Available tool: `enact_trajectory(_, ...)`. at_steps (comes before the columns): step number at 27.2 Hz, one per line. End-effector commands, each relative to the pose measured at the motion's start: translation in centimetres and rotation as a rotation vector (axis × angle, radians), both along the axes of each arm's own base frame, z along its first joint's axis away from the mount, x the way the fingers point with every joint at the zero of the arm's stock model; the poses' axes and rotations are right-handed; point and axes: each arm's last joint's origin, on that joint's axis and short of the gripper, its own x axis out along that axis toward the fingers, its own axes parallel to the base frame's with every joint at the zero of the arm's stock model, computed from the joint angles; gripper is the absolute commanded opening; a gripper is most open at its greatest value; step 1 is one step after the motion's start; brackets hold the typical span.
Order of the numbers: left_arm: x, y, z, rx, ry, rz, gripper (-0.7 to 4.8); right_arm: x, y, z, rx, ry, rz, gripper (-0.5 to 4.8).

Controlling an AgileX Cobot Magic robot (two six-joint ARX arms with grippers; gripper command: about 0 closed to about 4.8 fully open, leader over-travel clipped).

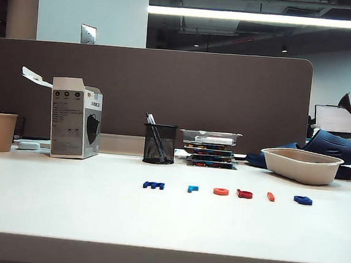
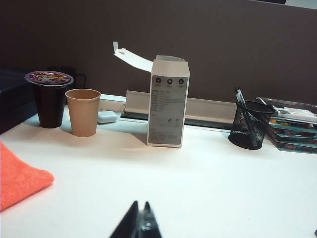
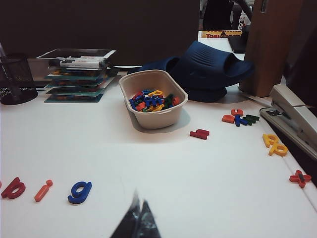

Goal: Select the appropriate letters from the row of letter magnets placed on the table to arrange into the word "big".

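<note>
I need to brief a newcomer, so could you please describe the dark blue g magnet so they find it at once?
Start at the beige tray on the right of the white table. In front of it runs a row of letter magnets; the dark blue g is its rightmost piece, beside the orange i, and the only looped blue one.

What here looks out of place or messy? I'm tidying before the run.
Loose letter magnets lie scattered beside the stapler, outside the beige tub that holds the rest. The white carton stands with its top flap open. Both claws, left and right, are shut above the table.
</note>
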Motion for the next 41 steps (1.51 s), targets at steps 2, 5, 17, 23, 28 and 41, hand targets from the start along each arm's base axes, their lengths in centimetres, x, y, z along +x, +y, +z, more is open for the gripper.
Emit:
enact_trajectory(2, 0.0, 0.0, 0.2, -0.002, -0.013, -0.004, -0.05, 0.0, 0.0, 0.0, -0.004, -0.011, 0.001, 0.00)
enact_trajectory(5, 0.0, 0.0, 0.2, -0.002, -0.013, -0.005, -0.05, 0.0, 0.0, 0.0, -0.004, -0.011, 0.001, 0.00)
enact_trajectory(17, -0.6, -0.3, 2.3, 0.011, -0.067, -0.112, -0.05, 0.0, 0.0, 0.0, -0.004, -0.011, 0.001, 0.00)
enact_trajectory(23, -4.3, -0.7, 9.2, -0.039, 0.015, -0.220, -0.05, 0.0, 0.0, 0.0, -0.004, -0.011, 0.001, 0.00)
enact_trajectory(28, -6.4, -0.8, 12.9, -0.078, 0.093, -0.241, -0.05, 0.0, 0.0, 0.0, -0.004, -0.011, 0.001, 0.00)
enact_trajectory(41, -5.8, -1.4, 23.5, -0.350, 0.483, -0.370, -0.05, 0.0, 0.0, 0.0, -0.004, -0.010, 0.000, 0.00)
